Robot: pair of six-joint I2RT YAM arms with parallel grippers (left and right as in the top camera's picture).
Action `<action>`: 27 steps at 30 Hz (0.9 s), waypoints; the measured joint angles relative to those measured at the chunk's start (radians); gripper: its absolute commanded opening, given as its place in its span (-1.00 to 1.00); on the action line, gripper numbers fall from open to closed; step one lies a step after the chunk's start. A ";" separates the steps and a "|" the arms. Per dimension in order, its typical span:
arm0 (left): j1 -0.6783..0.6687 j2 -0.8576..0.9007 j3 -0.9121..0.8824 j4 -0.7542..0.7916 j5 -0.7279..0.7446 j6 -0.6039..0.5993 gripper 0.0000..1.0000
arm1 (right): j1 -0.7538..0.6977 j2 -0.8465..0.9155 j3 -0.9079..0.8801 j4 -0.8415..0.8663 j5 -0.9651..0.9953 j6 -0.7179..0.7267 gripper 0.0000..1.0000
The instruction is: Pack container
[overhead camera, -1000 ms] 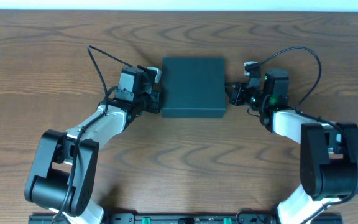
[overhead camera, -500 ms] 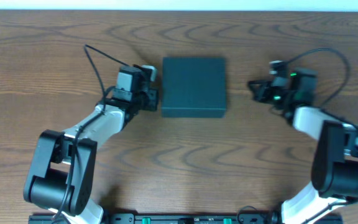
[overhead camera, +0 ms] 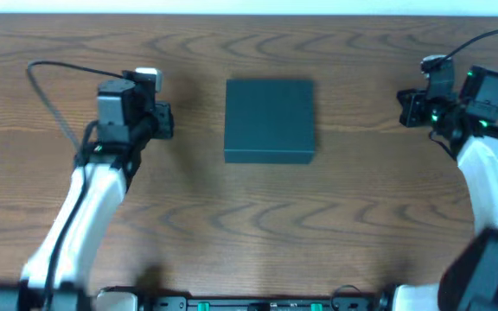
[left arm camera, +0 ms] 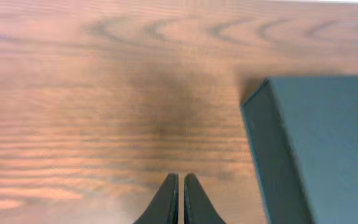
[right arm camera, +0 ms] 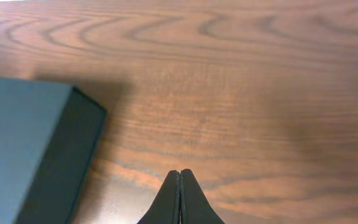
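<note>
Container (overhead camera: pixel 270 121): one square box, dark teal-black, matte, with a card-like surface. The lid is closed and lies flat, and the top face is plain and unmarked. The body is shallow, and from overhead a low front wall shows below the top, darker than the top. It rests flat on the wooden bench (overhead camera: pixel 249 225), centred left to right and toward the far side, with its edges square to the bench's edge. The left wrist view shows one corner and a dark side wall at frame right. The right wrist view shows a corner at lower left, with soft shadow on the wood beside it.
</note>
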 measured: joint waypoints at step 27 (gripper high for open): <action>0.000 -1.204 0.029 -1.017 0.049 -0.124 -0.88 | 0.000 -1.515 -0.208 -0.860 -0.019 0.097 -0.97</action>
